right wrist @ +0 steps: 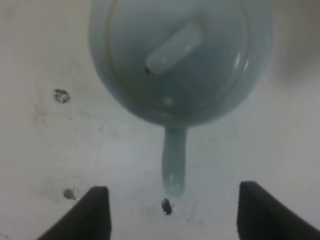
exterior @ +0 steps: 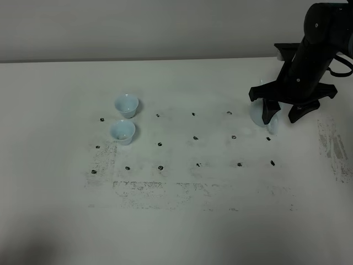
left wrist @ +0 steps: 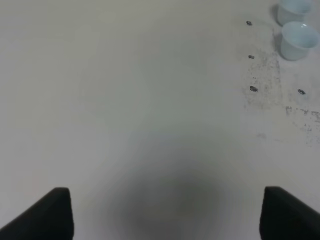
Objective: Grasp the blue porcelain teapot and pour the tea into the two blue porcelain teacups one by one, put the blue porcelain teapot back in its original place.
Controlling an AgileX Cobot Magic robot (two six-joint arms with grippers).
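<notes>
The right claw point(exterior: 280, 117), jaws spread wide and gripping nothing, hangs directly over the blue porcelain teapot point(right wrist: 180, 60) on the tabletop point(exterior: 209, 221), its narrow stem point(right wrist: 173, 160) pointing out between the fingertips, with the two blue porcelain teacups point(exterior: 126, 105) point(exterior: 122, 132) well apart leftward and the left claw point(left wrist: 167, 212) likewise released.

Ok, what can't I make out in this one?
- Exterior high: the right end effector covers most of the blue porcelain teapot; its handle still shows.
- Right wrist: blurred, and the teapot's far side is cut off by the frame edge.
- The two blue porcelain teacups: too small to show whether they hold tea.
- Left end effector: only two fingertips show, at the left wrist frame's edge.
</notes>
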